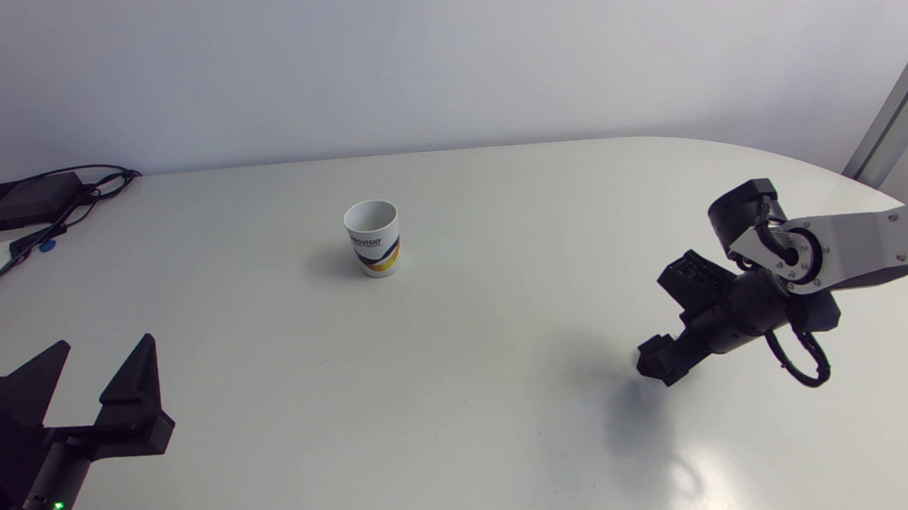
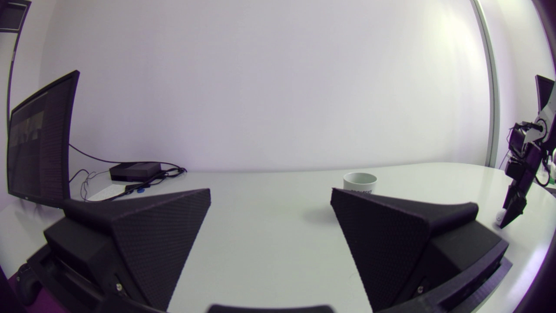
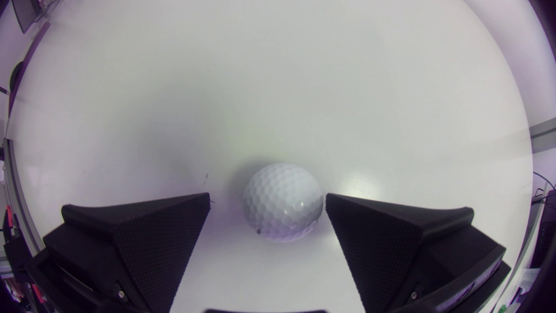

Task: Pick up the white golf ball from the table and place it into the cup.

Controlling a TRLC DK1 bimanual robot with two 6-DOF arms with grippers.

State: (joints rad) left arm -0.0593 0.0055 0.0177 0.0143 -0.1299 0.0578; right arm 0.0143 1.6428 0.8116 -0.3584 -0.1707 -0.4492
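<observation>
The right claw [image 3: 267,201] points down at the table [image 3: 278,87], fingers spread wide, gripping nothing. The white golf ball [image 3: 282,202] rests between them, close against one finger (perhaps touching it) and clear of the other. From overhead, this claw sits at four o'clock from the upright cup [image 1: 372,236], well apart. The left claw [image 1: 102,363], open and empty, lies at the cup's eight o'clock, far from the ball.
</observation>
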